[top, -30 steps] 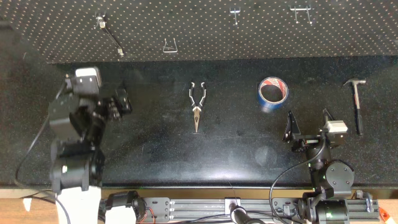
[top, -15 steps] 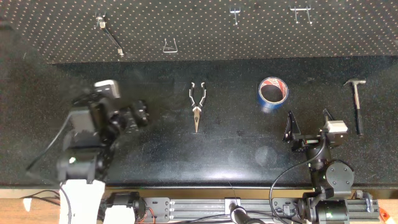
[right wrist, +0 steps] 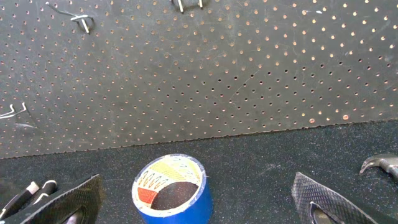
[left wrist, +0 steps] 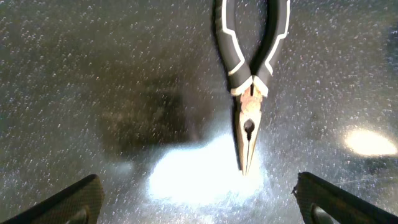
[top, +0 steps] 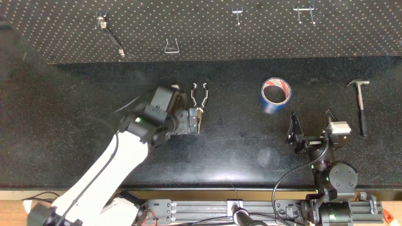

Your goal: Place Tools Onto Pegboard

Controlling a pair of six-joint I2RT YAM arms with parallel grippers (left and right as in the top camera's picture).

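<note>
The pliers (top: 199,105) lay flat on the black worktop (top: 239,157), near its middle, with the handles pointing to the pegboard (top: 251,37) and the thin nose pointing to the arm bases. The left gripper (top: 186,121) was at the nose end of the pliers. In the left wrist view its fingers (left wrist: 74,199) stood wide open, one on each side of the nose, and they did not touch the pliers (left wrist: 249,74). I could not tell how high above the worktop the fingers hung. The right gripper (top: 311,125) was low over the worktop close to its own base, and its fingers (right wrist: 68,199) were also open and held nothing. A roll of blue tape (top: 269,104) lay just ahead of it, between the right gripper and the pegboard. A hammer (top: 360,107) lay near the right end of the worktop, well apart from the pliers, with its head toward the pegboard. On the pegboard there were metal hooks (top: 237,14), and at the left a thin long thing (top: 113,36) hung from one hook; what it was I could not tell.
</note>
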